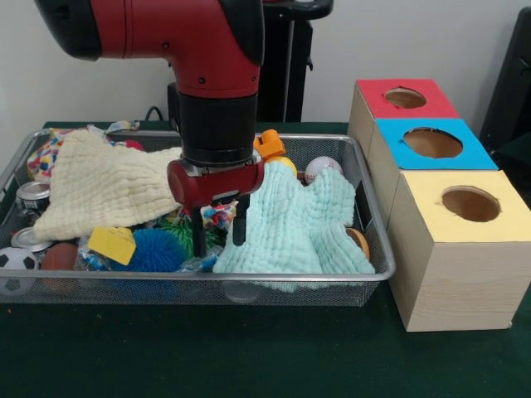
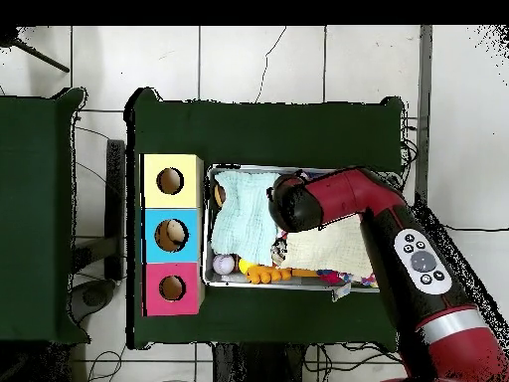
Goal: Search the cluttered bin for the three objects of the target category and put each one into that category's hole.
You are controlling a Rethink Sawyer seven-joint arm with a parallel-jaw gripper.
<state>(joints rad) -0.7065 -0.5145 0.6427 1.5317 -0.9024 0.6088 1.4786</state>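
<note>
Gripper [image 1: 216,230] hangs straight down from the red arm [image 1: 166,33] into the wire bin [image 1: 290,286], fingers spread and empty, straddling a spotted cloth [image 1: 218,215]. Just beside it lies a mint-green cloth [image 1: 294,224]. The yellow-topped box's hole [image 1: 470,203] sits well apart on the dark green table [image 1: 207,348].

We see a cream cloth [image 1: 104,184] draped over the left-hand clutter and a mint-green cloth [image 1: 300,222] heaped at right. Between them lie a blue spiky ball [image 1: 158,249] and a yellow block [image 1: 113,244]. A soccer-pattern ball [image 1: 17,259] and a tin can [image 1: 34,196] sit far left. Blue-topped [image 1: 433,143] and red-topped [image 1: 404,99] boxes stand behind.
</note>
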